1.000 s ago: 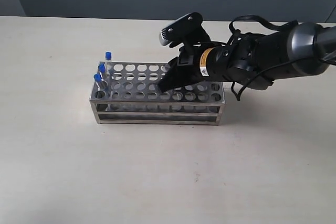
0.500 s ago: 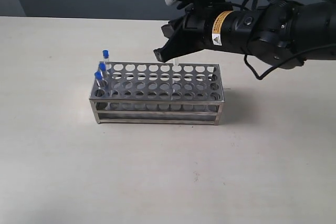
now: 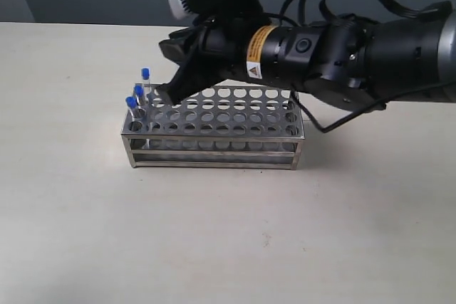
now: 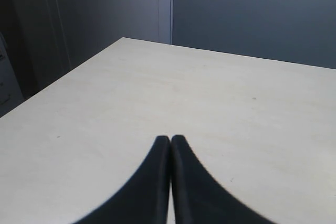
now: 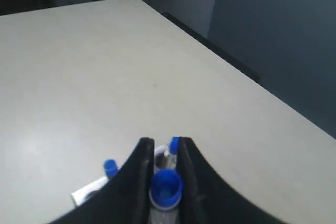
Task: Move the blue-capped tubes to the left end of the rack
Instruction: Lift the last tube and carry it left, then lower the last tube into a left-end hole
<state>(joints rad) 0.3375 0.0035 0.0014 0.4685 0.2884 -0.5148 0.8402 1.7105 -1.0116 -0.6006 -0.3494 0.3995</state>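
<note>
One yellow label (image 3: 261, 46) behind right pincer (image 3: 168, 95), unreadable.

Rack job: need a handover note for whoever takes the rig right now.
Left tool: shut, empty, over bare table.
Right tool: shut on the fourth blue-capped tube, above the left part of the rack.
Done: three blue-capped tubes stand at the left end.
Left: probably lower the held tube into a free hole beside them, then release.
</note>
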